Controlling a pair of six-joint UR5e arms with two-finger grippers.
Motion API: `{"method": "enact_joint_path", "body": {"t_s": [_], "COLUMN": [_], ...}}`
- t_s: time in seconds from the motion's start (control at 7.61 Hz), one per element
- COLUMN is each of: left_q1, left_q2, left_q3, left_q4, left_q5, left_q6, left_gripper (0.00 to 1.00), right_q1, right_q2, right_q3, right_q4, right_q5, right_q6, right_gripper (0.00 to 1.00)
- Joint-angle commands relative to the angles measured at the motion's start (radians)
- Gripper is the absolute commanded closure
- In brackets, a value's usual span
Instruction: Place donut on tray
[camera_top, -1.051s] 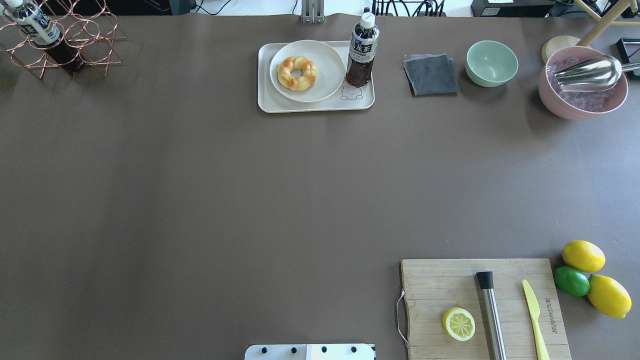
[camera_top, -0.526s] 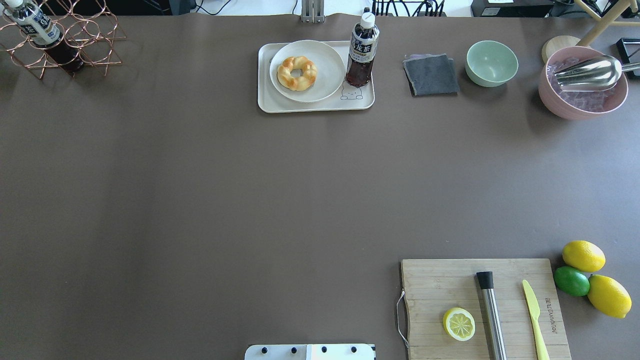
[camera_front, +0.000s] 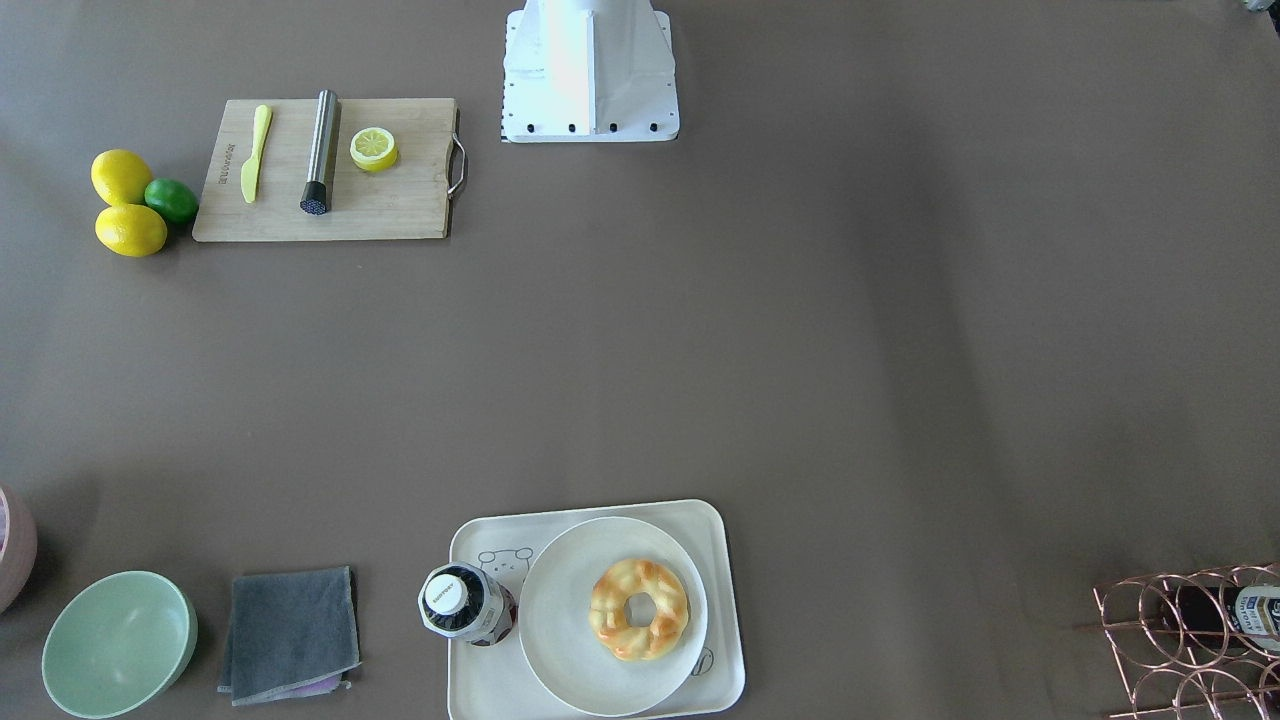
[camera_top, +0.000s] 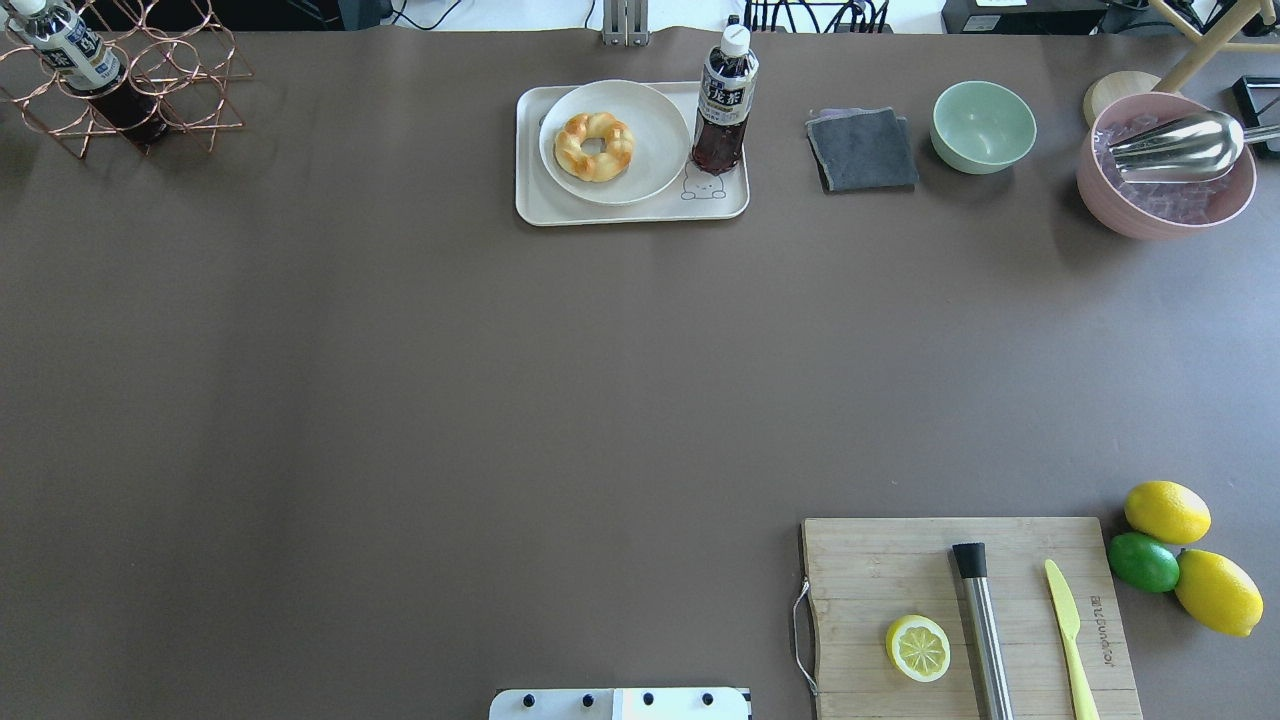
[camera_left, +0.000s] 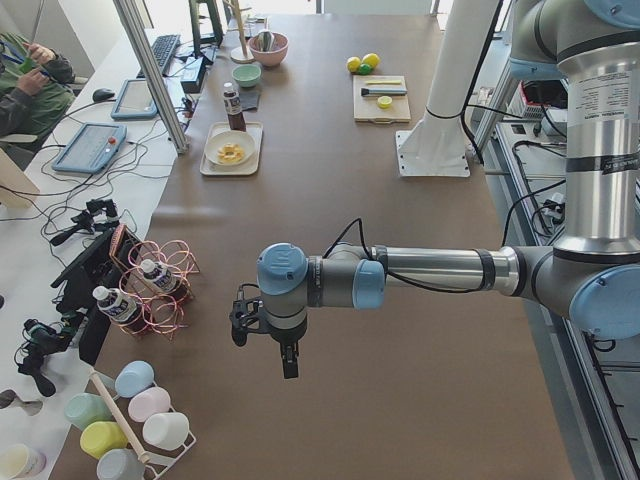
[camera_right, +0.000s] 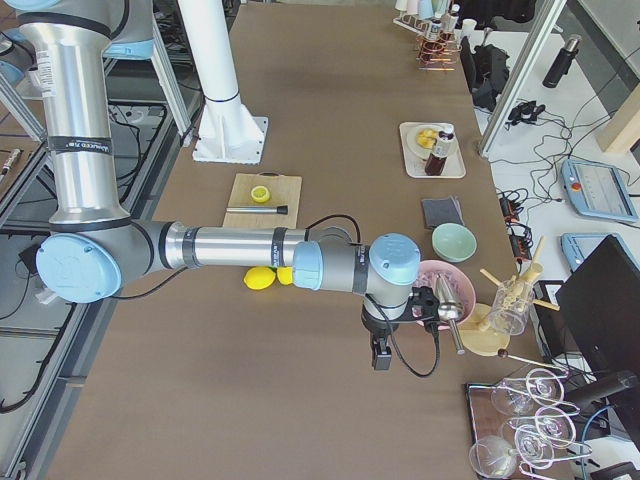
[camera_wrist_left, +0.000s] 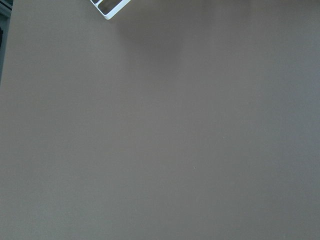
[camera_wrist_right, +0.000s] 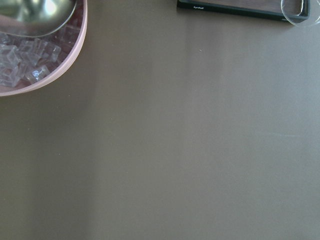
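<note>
The donut (camera_top: 594, 146) lies on a round white plate (camera_top: 652, 118) that sits on the cream tray (camera_top: 630, 214) at the table's far middle. It also shows in the front-facing view (camera_front: 638, 608), on the tray (camera_front: 480, 690). A dark drink bottle (camera_top: 724, 105) stands upright on the tray beside the plate. My left gripper (camera_left: 288, 360) shows only in the exterior left view, far from the tray, over bare table. My right gripper (camera_right: 380, 355) shows only in the exterior right view, beside the pink ice bowl (camera_right: 448, 292). I cannot tell whether either is open or shut.
A grey cloth (camera_top: 862, 150), a green bowl (camera_top: 983, 126) and the pink ice bowl with a metal scoop (camera_top: 1165, 165) stand right of the tray. A cutting board (camera_top: 965, 615) holds a lemon half, a muddler and a knife. A copper bottle rack (camera_top: 130, 75) is at the far left.
</note>
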Motion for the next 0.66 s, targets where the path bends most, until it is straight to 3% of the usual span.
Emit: {"method": "enact_joint_path", "body": {"t_s": [0.0,0.53], "left_q1": [-0.001,-0.001], "left_q2": [0.001,0.001], "left_q3": [-0.001,-0.001], "left_q4": [0.000,0.000], "left_q5": [0.000,-0.006], "left_q6": [0.000,0.000], "left_gripper": [0.01,0.01], "right_q1": [0.000,0.000], "right_q2": [-0.002,-0.002], "right_q3": [0.000,0.001], "right_q4": [0.000,0.000], "right_q5": [0.000,-0.002], "right_q6": [0.000,0.002], "right_gripper": [0.00,0.00]}}
